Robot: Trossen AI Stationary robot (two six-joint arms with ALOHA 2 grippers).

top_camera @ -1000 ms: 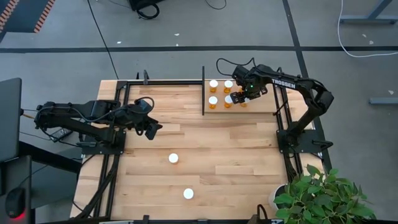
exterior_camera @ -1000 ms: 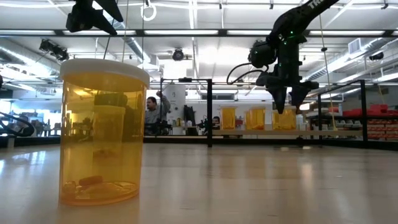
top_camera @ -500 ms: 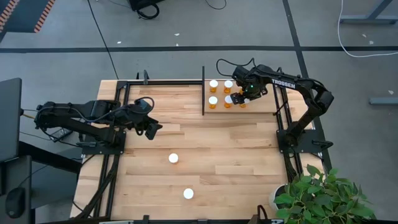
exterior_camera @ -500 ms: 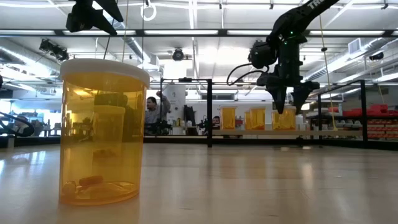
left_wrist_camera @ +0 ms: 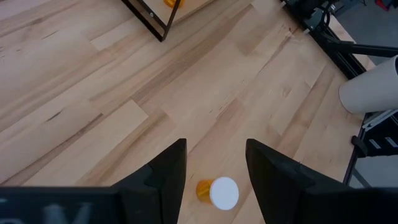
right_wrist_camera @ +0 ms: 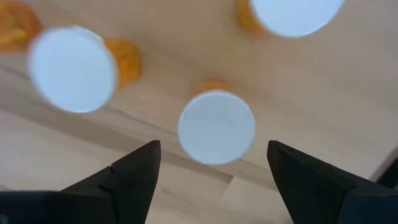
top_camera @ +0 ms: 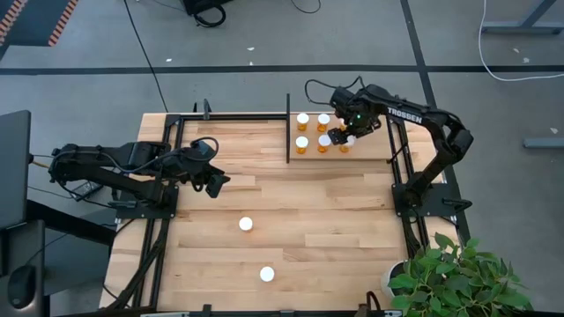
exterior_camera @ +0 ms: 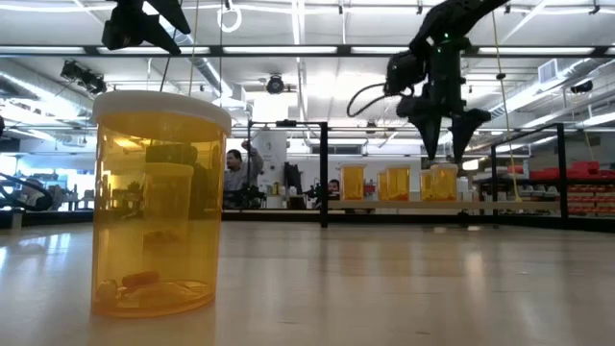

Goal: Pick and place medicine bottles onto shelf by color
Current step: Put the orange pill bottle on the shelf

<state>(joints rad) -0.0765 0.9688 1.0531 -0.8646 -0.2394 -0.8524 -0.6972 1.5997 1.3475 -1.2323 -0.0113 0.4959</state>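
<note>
Several medicine bottles, orange with white caps, stand upright on the pale shelf at the table's far right. My right gripper hangs open just above one of them, pointing down. In the right wrist view that bottle's cap lies between the fingers, clear of both. Two more bottles stand on the tabletop. My left gripper waits open over the table's left part, with one tabletop bottle below it.
Black metal bars edge the shelf, and a black frame runs round the table. A potted plant stands at the near right corner. The nearest tabletop bottle fills the left of the low view. Bare planks lie mid-table.
My right gripper has opened wider and risen straight up off the bottle it stood around. The bottle stays upright on the shelf, now clear below the fingertips.
</note>
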